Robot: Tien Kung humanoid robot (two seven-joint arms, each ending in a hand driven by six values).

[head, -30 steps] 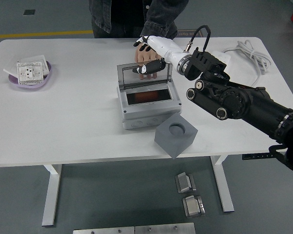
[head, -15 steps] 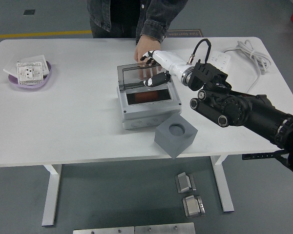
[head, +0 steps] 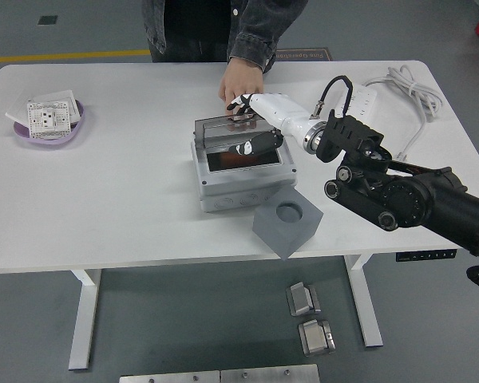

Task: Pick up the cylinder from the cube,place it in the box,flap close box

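while the white table (head: 128,207) fills most of the view, the right arm (head: 415,195) reaches in over it from the right edge, black and jointed, ending in a white-shelled right hand (head: 259,128) with dark fingers. that hand is at the clear lid (head: 235,132) of the grey box (head: 241,171), fingers bent at the panel's top edge, pressing rather than gripping, with nothing clasped in them. the lid is still raised over the box, hinged at the far side and not fully shut; through the opening a dark reddish interior shows, and whether the cylinder lies in there cannot be made out. a person in a dark denim jacket (head: 223,24) stands at the far side, one hand (head: 241,84) resting on the table just behind the box, near the robot's fingers. just in front of the box, at its right corner, sits the grey cube (head: 287,222), tilted, with an empty round recess in its top face. a white power strip and cable (head: 399,88) lie at the far right of the table. at the far left a purple dish (head: 52,132) holds a white switch plate (head: 49,116). on the floor below, two small metal blocks (head: 310,319) lie near the table leg.
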